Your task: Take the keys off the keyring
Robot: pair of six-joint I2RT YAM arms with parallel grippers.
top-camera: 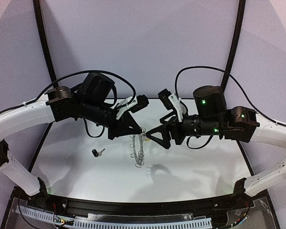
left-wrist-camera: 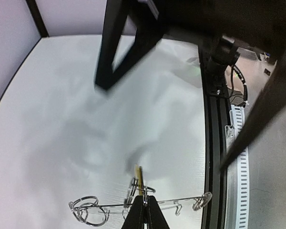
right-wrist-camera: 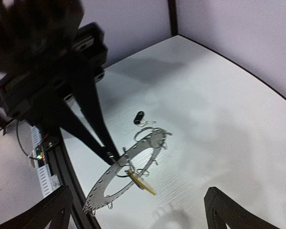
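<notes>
One black-headed key (right-wrist-camera: 138, 117), one yellow-headed key (right-wrist-camera: 144, 184), one keyring (right-wrist-camera: 96, 193) — two arms (top-camera: 19, 119) (top-camera: 272, 130)

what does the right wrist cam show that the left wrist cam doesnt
Right wrist only: the black key lying loose on the table, apart from the ring, and the ring's broad flat face with wire loops along its rim. Left wrist only: the ring seen edge-on as a thin line, with the pinch point close up. Both: the left end effector shut on the ring's rim, and the yellow key hanging from the ring.
</notes>
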